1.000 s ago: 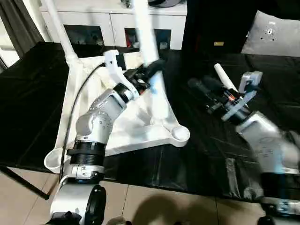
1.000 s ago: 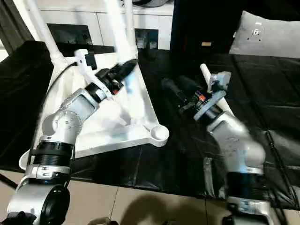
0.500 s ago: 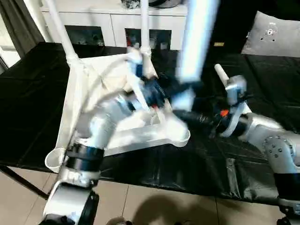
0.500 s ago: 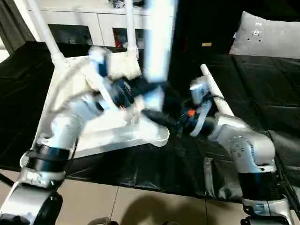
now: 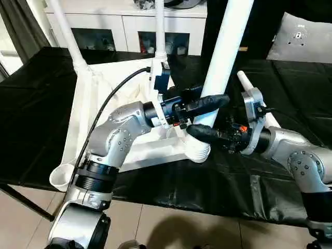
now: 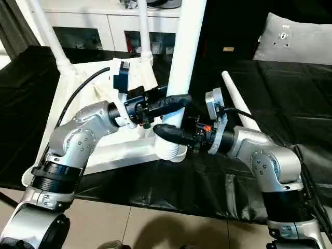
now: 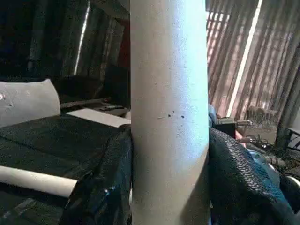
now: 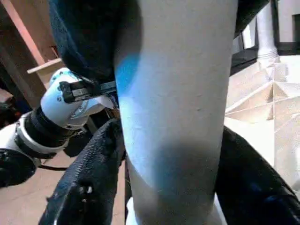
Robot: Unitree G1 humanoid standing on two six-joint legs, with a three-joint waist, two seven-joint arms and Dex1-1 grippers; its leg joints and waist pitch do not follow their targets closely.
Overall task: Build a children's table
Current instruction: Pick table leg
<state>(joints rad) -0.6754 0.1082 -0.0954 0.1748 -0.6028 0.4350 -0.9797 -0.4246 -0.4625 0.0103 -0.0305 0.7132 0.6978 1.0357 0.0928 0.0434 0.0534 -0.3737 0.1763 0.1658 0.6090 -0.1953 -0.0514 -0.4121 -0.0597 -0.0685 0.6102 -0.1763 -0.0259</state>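
The right tool grips a white leg near its lower end, held over the near corner socket; the left tool clasps it higher. The upturned tabletop lies on the black bench; a spare leg rests beyond.

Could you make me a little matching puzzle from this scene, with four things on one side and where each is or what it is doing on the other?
Things:
1. third leg
2. spare leg
3. left gripper
4. right gripper

Places or states:
A. lying flat on the black table cover
B. held upright over the near corner socket of the upturned table top
C. gripping the upright leg low down
D. gripping the upright leg higher up

Pairs: 1-B, 2-A, 3-D, 4-C
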